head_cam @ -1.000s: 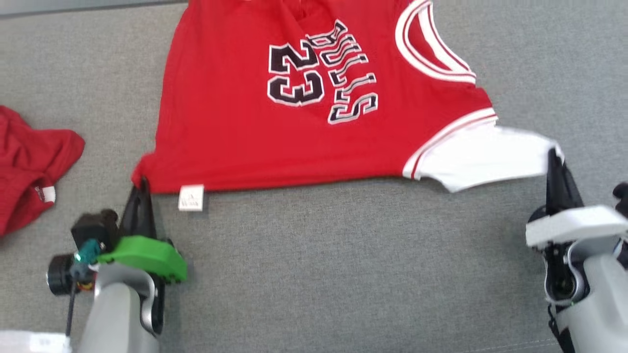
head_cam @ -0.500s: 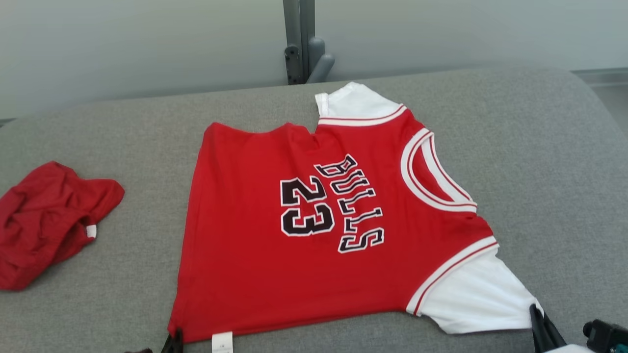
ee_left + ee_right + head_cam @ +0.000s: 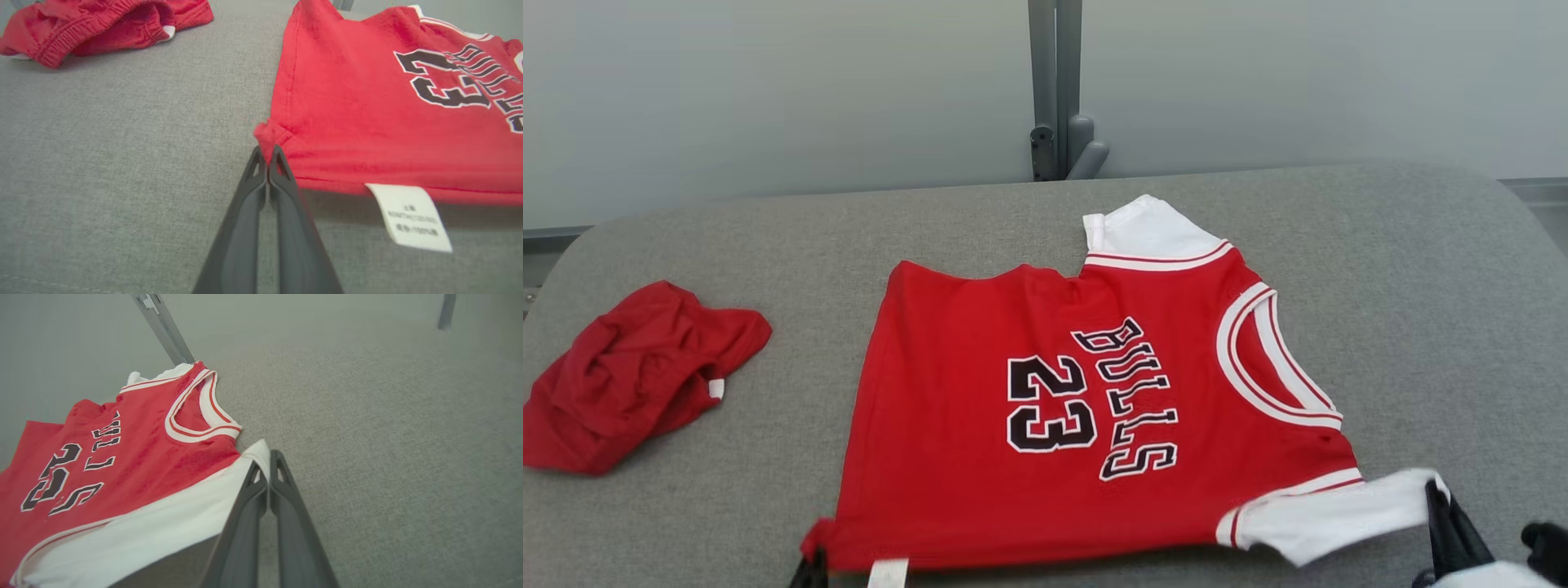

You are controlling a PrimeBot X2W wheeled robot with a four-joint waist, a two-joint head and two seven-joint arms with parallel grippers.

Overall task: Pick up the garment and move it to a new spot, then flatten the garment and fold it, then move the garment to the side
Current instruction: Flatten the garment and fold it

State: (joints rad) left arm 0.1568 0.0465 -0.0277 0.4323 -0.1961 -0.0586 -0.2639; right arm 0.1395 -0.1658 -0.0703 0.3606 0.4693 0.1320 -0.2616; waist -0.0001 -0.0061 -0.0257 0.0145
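Head view has the red jersey [image 3: 980, 457] lying spread on the grey pad [image 3: 1421, 286]; the left gripper [image 3: 268, 152] is clamped tight on its near hem corner, the right gripper [image 3: 269, 459] on the white sleeve tip. Looks like flattening; next, I reckon, both lift together to fold.

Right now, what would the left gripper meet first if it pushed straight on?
The jersey: the left gripper is shut on its red hem corner, so it would likely bunch that cloth.
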